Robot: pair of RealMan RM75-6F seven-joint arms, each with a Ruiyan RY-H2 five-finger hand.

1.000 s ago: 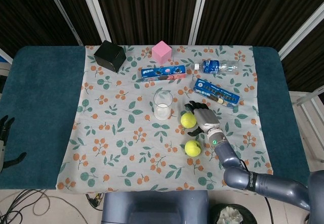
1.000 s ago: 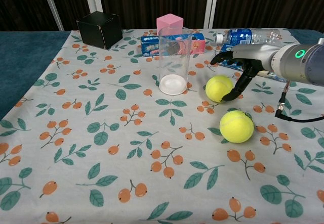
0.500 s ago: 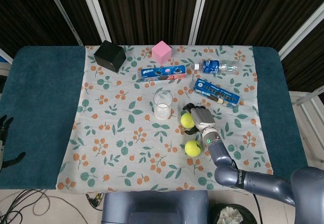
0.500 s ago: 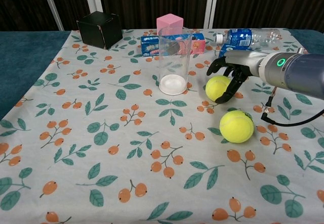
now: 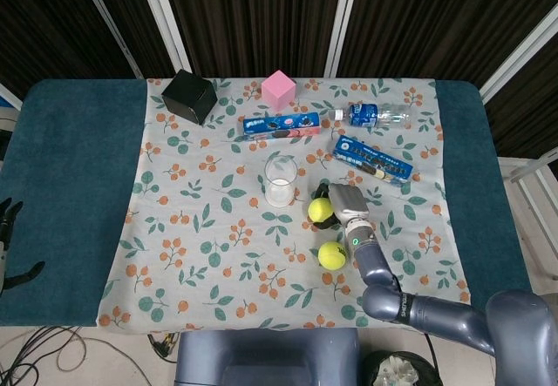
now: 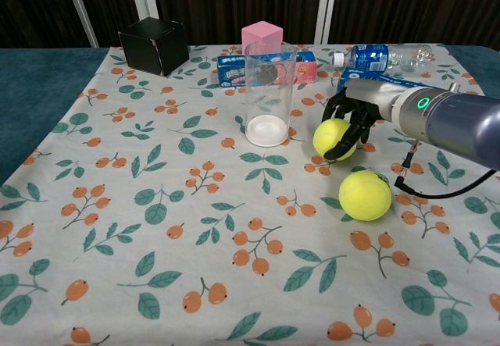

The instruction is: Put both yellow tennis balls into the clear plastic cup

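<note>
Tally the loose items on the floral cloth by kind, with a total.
Tennis balls: 2
Clear cup: 1
Cookie packs: 2
Water bottle: 1
Black box: 1
Pink cube: 1
Total: 8

i see two yellow-green tennis balls (image 6: 334, 137) (image 6: 365, 194) on a white cloth (image 6: 156, 229) printed with orange berries and green leaves, over a teal table (image 5: 70, 186). the cup (image 6: 269, 94) is clear, the cube (image 6: 261, 32) pink, the box (image 6: 153, 44) black, and the right hand (image 6: 353, 115) grey with black fingers.
</note>
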